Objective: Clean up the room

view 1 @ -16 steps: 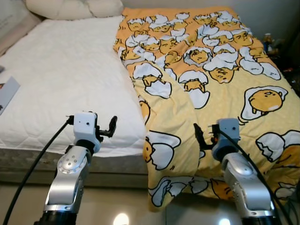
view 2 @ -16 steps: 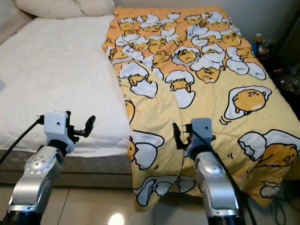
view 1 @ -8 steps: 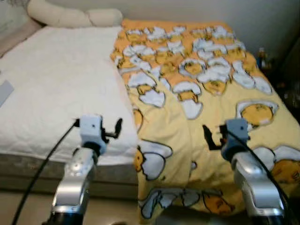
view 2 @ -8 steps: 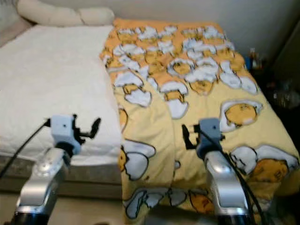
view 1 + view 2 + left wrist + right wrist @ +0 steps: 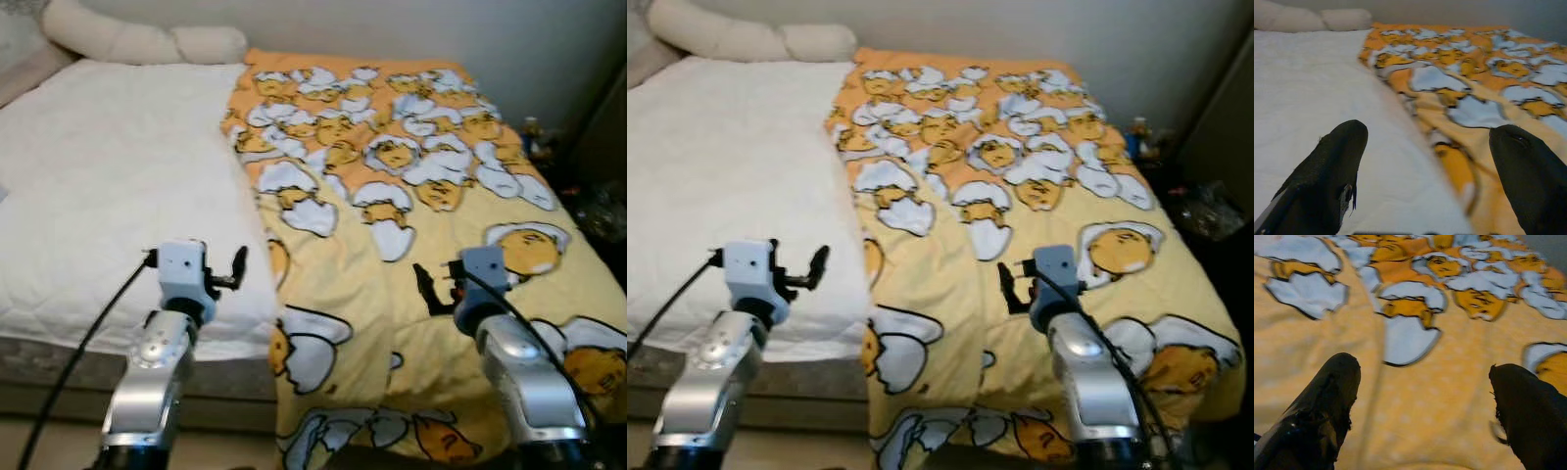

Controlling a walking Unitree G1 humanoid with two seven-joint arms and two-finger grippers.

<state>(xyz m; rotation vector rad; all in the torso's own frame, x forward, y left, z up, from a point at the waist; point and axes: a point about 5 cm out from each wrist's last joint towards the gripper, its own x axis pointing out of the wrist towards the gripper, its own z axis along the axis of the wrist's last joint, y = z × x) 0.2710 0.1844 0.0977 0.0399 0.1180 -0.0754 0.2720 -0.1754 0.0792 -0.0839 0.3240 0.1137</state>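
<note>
far left, on the robot's left side: white quilted mattress (image 5: 108, 196) lying bare, with two cream pillows (image 5: 137, 41) lined up against the wall at its head

just right of that, over the mattress's near edge: left gripper (image 5: 235, 266) held up in the air, black fingers (image 5: 1334, 166) spread wide apart, holding nothing, pointing out across the boundary between bare white bedding and patterned cover

middle to right: yellow-orange blanket (image 5: 411, 196) printed with cartoon egg figures in white shells, spread over the right half of the bed from the headboard end down to the foot, its left edge running in a loose wavy fold along the mattress, its near end draping over the foot of the bed toward the floor

right of centre, above the lower part of the blanket: right gripper (image 5: 423, 286) raised, fingers (image 5: 1327, 401) likewise opened wide, empty, hovering above yellow fabric and apart from it, with one white egg shape between the fingertips in the wrist view

far right, beside the bed: dark cluttered corner with a small bottle-like item (image 5: 531, 127) and something shiny (image 5: 600, 206), too dim to identify

along the bottom, near the robot: pale floor (image 5: 49, 441) below the bed's base
</note>
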